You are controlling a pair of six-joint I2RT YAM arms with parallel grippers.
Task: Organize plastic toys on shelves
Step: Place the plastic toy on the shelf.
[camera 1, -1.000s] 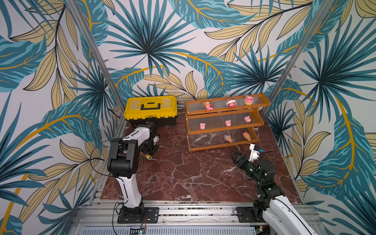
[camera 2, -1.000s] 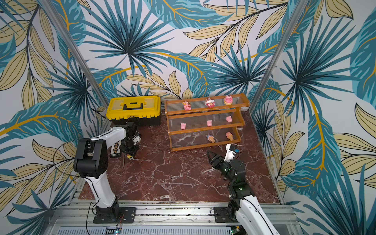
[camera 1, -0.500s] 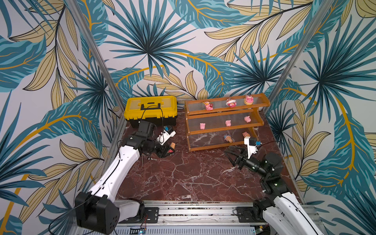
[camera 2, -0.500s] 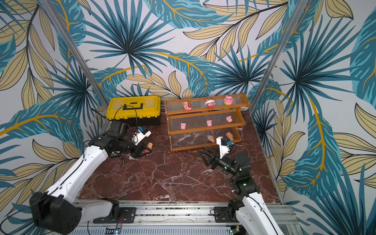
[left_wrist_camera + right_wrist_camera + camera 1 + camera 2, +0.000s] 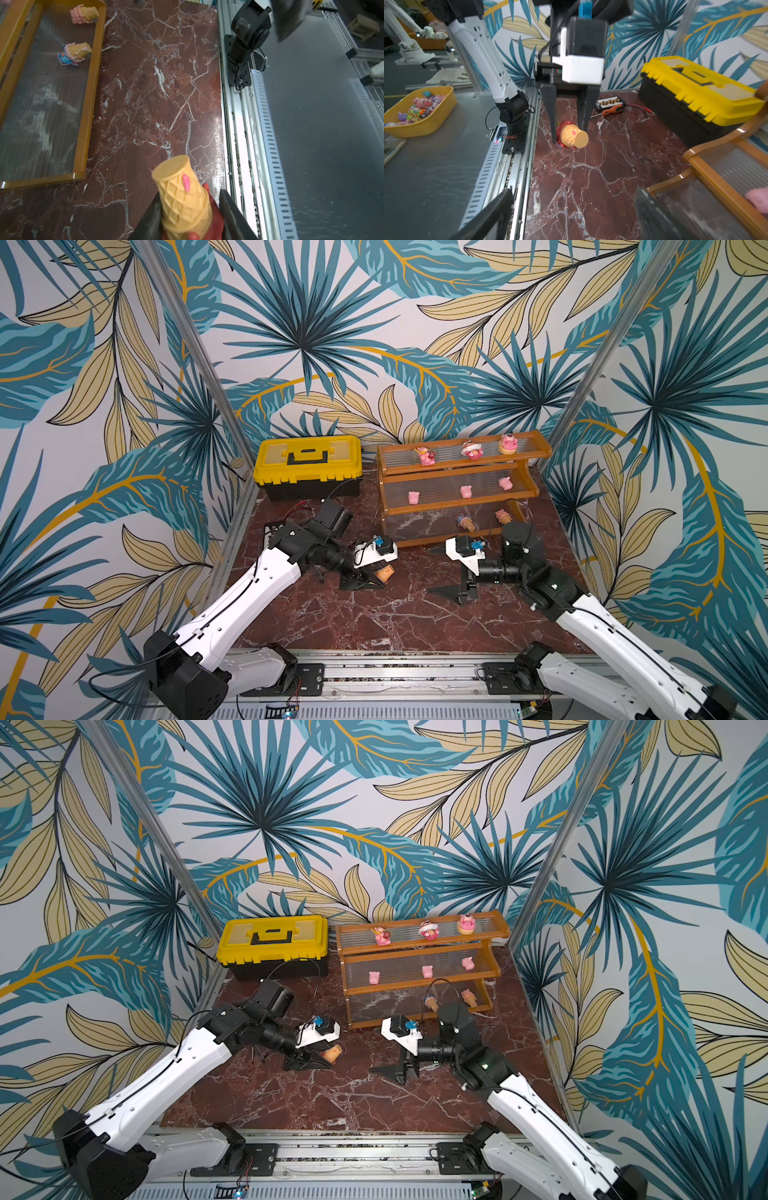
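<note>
**A:** Where's the cone [image 5: 182, 197]?

**B:** Pinched in the left claw [image 5: 568, 135], well above the table [image 5: 374, 614], just off the near left corner of the shelves [image 5: 449, 466]. It doesn't touch the marble.

**A:** How does it lie?

**B:** Nearly flat. Its long axis runs out along the fingers, with the flat tan end past the tips and the red head back between them. The fingers press on its sides.

**A:** And the right claw [image 5: 434, 571]?

**B:** Spread wide and empty, in front of the shelves' middle, with its mouth turned toward the cone. It's near but apart.

**A:** What's left to fill?

**B:** The top row holds three and the middle row three. The bottom tier [image 5: 91, 83] has two cones [image 5: 76, 53] in its right half, and its left end is bare.

**A:** So which way does it go?

**B:** From the left claw, the bare spot lies ahead and to the right, over the low front rim. I'd say the left arm is the nearer one. The flat end points more at the right claw than into the tier. So either the wrist turns toward the shelf, or the cone gets passed across by its free flat end.
</note>
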